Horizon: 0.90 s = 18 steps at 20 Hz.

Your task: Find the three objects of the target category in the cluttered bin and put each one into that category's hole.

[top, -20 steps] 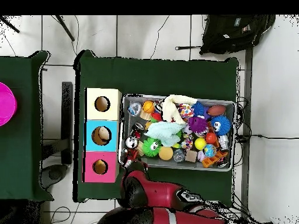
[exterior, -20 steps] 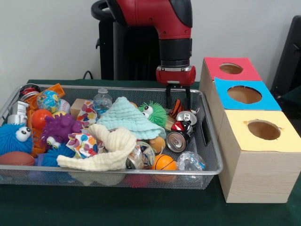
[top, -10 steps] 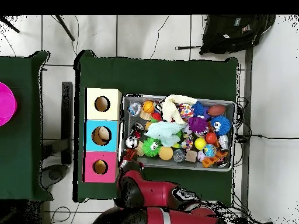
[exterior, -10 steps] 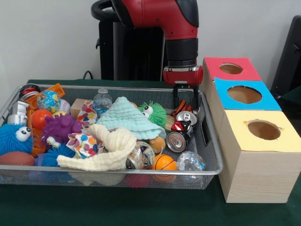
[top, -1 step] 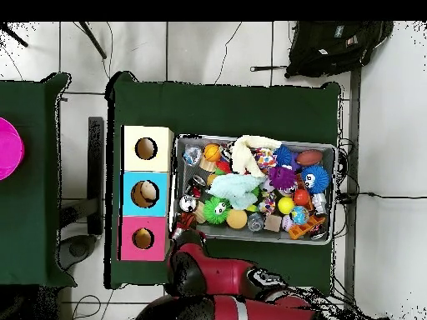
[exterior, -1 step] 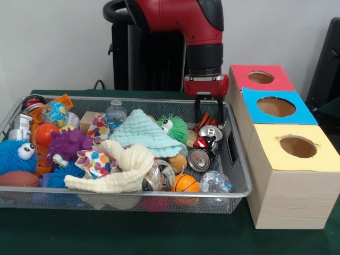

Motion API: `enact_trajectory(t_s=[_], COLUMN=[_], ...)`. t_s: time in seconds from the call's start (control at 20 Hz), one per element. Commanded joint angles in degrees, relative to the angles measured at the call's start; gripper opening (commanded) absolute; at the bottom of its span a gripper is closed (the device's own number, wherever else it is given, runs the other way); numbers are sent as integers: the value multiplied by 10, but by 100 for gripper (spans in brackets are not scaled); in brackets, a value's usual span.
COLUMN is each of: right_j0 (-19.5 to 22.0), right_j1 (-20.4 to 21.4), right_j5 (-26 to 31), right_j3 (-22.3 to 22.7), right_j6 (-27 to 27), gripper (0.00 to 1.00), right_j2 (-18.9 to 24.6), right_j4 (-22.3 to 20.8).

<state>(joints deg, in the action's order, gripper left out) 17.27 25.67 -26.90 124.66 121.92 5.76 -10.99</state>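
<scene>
The wire mesh bin (exterior, -1 step: 238,175) is full of toys, cloths and cans. Three crushed cans lie at its right end: a silver one (exterior, -1 step: 211,132), a red and black one (exterior, -1 step: 204,142) and a silver one lying on its side (exterior, -1 step: 199,158). My gripper (exterior, -1 step: 209,116) hangs open over the bin's far right corner, its fingers (exterior, -1 step: 219,112) dipping below the rim. An orange striped thing (exterior, -1 step: 202,121) sits low between them, just behind the cans; whether they touch it is unclear. In the overhead view the red arm (top, -1 step: 204,268) covers the gripper at the bin's (top, -1 step: 254,237) lower left corner.
Three wooden boxes stand right of the bin, with a red-topped hole (exterior, -1 step: 261,77), a blue-topped hole (exterior, -1 step: 275,106) and a yellow-topped hole (exterior, -1 step: 297,146). A mint knitted cloth (exterior, -1 step: 142,132), a cream cloth (exterior, -1 step: 125,167), fuzzy balls and an orange ball (exterior, -1 step: 185,183) crowd the bin.
The gripper has shifted right, towards the boxes, and now stands at the bin's far right corner. In the last half second it has barely moved. The bin's contents lie as before.
</scene>
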Motion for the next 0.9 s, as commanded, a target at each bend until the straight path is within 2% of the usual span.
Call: enact_trajectory(t_s=[0.05,0.5,0.7,0.9], right_j0=[17,12,-5,-5], right_j1=[-42,-85,-91,-103], right_j5=[10,-15,-25,-32], right_j3=[-63,-94,-96,-100], right_j6=[94,90,98,103], gripper=[100,100,100,100], right_j2=[60,54,41,47], right_j4=[-5,-4,16,15])
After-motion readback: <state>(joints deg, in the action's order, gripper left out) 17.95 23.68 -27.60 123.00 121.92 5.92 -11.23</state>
